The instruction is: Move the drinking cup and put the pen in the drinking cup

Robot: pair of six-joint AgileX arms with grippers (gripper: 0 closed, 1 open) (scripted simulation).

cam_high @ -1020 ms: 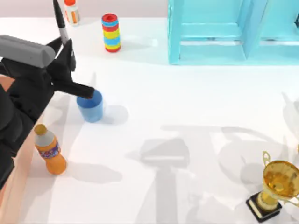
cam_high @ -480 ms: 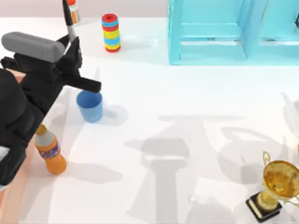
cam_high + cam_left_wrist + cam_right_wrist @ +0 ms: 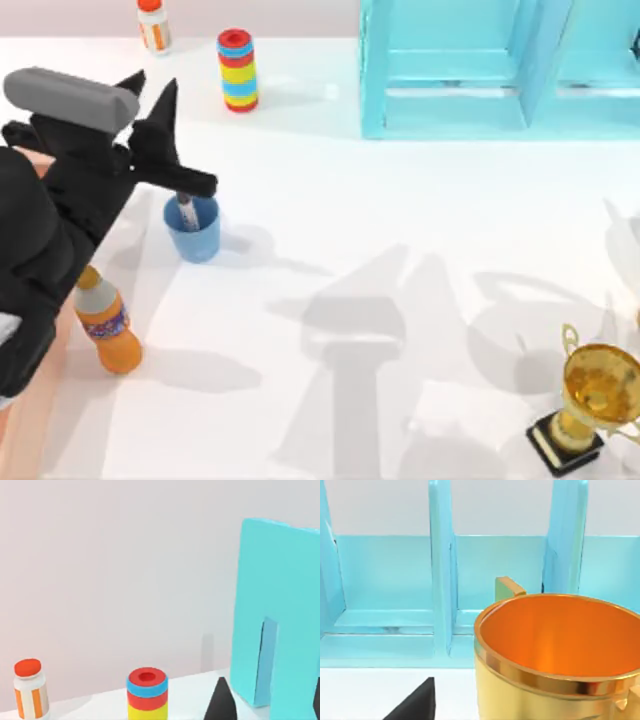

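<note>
At the far side of the white table (image 3: 400, 250) stands the biggest thing, a light blue shelf (image 3: 500, 70) with open boxes in it, seen up close in the right wrist view too. Next in size is the AgileX left arm, black with a grey block on top, reaching in from the table's left side. Its left gripper (image 3: 150, 85) hangs just above and behind the drinking cup, and its two pointed black fingers (image 3: 165, 100) are spread apart with nothing between them. Near the right front corner stands a gold trophy cup (image 3: 595, 395) on a dark base, and the right wrist view looks right into its shiny bowl. An orange bottle (image 3: 108, 325) stands near the left edge. A stack of colored rings (image 3: 238, 70) and a small white bottle with a red cap (image 3: 153, 25) stand at the back left. The blue drinking cup (image 3: 195, 235) stands upright between the orange bottle and the rings. The pen (image 3: 186, 212) stands inside it, leaning a little.
</note>
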